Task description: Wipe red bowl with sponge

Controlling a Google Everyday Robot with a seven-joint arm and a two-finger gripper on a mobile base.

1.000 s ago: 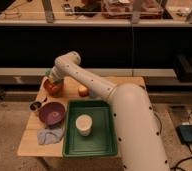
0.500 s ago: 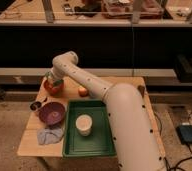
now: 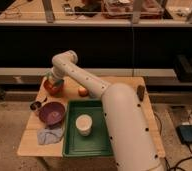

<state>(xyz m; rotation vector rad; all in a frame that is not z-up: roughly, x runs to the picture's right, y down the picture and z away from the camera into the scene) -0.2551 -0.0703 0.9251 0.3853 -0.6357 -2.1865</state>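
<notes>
We have a single view, looking down from high behind the robot's white arm (image 3: 119, 120), which fills the near foreground. It faces across the wooden table (image 3: 34, 142) toward dark shelving beyond. The gripper (image 3: 54, 80) sits at the table's far left, well away from us

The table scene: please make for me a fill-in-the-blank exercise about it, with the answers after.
1. The gripper is over the red bowl, at the table's far ____ corner in the camera view.
2. The white cup stands inside the green ____.
3. The purple bowl is ____ than the red bowl.
4. The pale blue rag lies in front of the ____ bowl.

Answers: left; tray; larger; purple
</notes>
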